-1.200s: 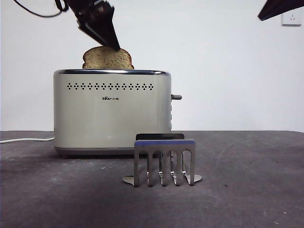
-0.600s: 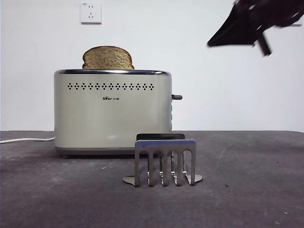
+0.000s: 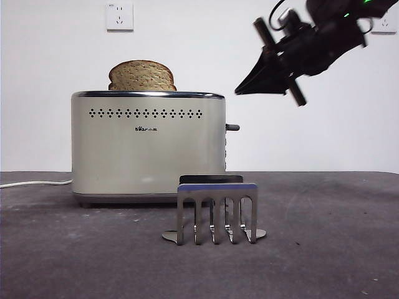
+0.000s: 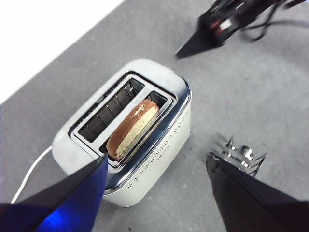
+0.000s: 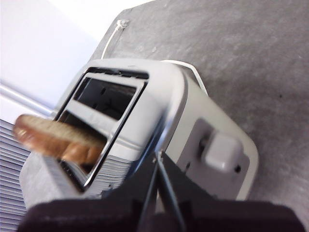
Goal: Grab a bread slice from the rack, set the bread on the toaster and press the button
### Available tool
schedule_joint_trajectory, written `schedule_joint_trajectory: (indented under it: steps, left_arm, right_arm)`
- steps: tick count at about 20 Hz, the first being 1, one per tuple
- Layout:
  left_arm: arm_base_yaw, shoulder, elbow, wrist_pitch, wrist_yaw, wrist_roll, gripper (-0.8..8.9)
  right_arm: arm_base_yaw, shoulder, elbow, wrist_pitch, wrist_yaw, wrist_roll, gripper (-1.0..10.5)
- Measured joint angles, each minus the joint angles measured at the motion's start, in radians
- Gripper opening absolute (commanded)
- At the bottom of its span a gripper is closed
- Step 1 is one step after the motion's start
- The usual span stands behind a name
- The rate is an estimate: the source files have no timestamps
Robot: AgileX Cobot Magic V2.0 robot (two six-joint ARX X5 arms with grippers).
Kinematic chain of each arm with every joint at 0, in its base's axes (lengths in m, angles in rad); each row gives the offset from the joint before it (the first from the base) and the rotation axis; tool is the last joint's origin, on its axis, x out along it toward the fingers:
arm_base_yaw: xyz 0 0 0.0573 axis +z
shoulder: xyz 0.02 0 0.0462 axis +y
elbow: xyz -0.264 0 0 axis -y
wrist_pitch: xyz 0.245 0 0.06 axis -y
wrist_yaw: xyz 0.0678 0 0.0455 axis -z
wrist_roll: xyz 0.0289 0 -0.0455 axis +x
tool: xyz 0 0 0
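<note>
The slice of bread [image 3: 141, 76] stands in a slot of the cream toaster [image 3: 146, 146], its rounded top sticking out. In the left wrist view the bread [image 4: 133, 129] sits in the slot nearer the vent holes. My left gripper [image 4: 157, 157] is open and empty, high above the toaster [image 4: 159, 145]. My right gripper [image 3: 240, 92] is shut and empty, pointing down-left, above and to the right of the toaster's side lever [image 3: 232, 127]. In the right wrist view the shut tips [image 5: 158, 155] hang near the lever [image 5: 219, 152], and the bread [image 5: 53, 137] shows too. The steel rack [image 3: 216, 212] stands empty in front.
A white cord [image 3: 34, 183] runs left from the toaster. The rack also shows in the left wrist view [image 4: 244, 155], beside the toaster. A wall socket [image 3: 119, 16] is on the white wall behind.
The left gripper has risen out of the front view, leaving the bread in the toaster. The right gripper has come down and left from the top right corner toward the toaster's lever side.
</note>
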Motion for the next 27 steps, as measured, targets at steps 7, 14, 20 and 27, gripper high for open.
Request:
schedule_joint_trajectory:
  steps: [7,14,20,27]
  left_arm:
    - [0.0,-0.008,0.0,-0.026,0.0,-0.008,3.46]
    - [-0.001,-0.008,0.0,-0.026,0.0,-0.008,3.46]
    - [-0.001,-0.008,0.0,-0.026,0.0,-0.008,3.46]
    - [-0.001,-0.008,0.0,-0.026,0.0,-0.008,3.46]
  right_arm:
    - [0.012,0.114,0.073,0.015,0.081,0.007,-0.1]
    - [0.019,0.186,0.083,0.014,0.094,-0.012,-0.1]
    - [0.032,0.226,0.092,-0.038,0.129,-0.075,-0.1]
    - [0.037,0.231,0.104,-0.099,0.218,-0.138,-0.1]
